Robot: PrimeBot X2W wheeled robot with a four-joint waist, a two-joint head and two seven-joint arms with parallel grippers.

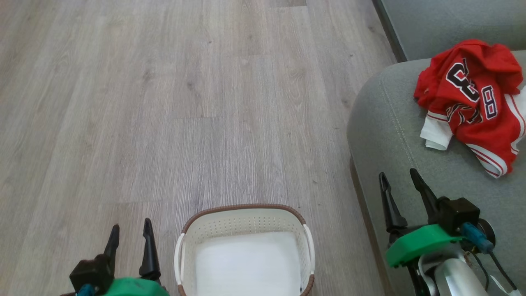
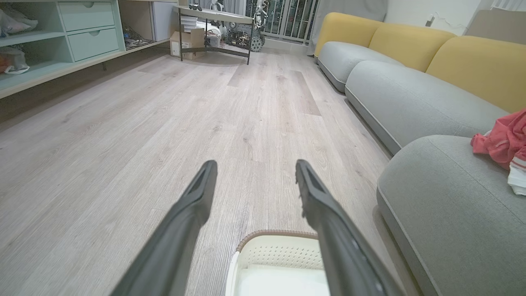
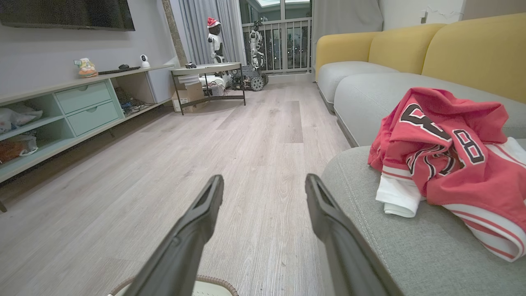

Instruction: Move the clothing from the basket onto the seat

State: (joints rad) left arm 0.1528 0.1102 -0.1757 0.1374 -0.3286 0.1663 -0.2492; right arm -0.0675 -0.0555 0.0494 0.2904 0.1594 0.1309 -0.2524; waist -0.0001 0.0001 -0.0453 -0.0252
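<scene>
One basket [image 1: 242,222], bottom centre, holds one liner [image 1: 246,263]; one clothing heap [image 1: 472,102] lies upper right on the seat [image 1: 390,135]. Left gripper [image 1: 131,224] and right gripper [image 1: 397,172] gape wide, empty.

You have smooth, perforated white plastic in the basket [image 1: 242,222] at six o'clock, its brown rim woven-look. At two o'clock, the clothing [image 1: 493,123] is crumpled red cloth on the seat [image 1: 390,135], whose grey fabric is matt.
</scene>
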